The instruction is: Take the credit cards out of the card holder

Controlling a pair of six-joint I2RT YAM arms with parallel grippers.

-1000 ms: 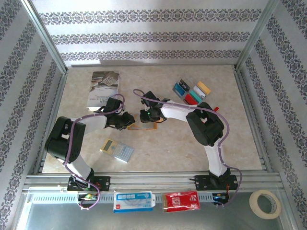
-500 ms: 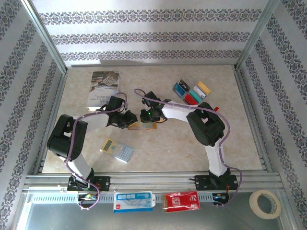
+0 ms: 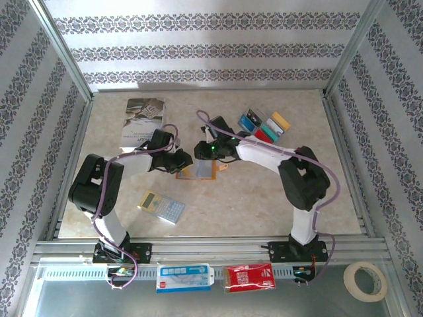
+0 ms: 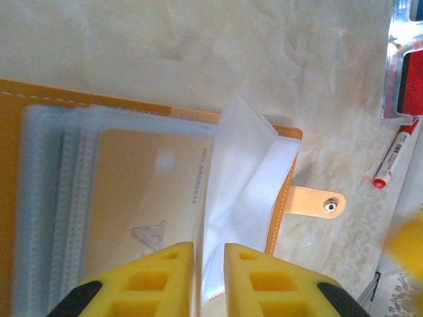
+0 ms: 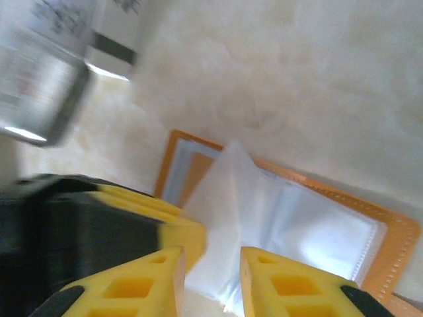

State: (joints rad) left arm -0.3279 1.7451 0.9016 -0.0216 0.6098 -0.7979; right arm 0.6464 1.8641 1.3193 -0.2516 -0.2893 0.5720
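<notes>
While the left gripper point(image 4: 209, 259) pinches a sleeve point(image 4: 246, 165), seemingly to steady the card holder point(image 4: 59, 98), the right gripper point(image 5: 211, 264) hovers, jaws parted, empty.

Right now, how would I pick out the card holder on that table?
Look at the middle of the pale marbled table, just beyond the grey-and-yellow calculator. The card holder is the flat orange leather wallet lying open, with clear sleeves and a small snap tab; the book farther back is grey and bigger.
</notes>
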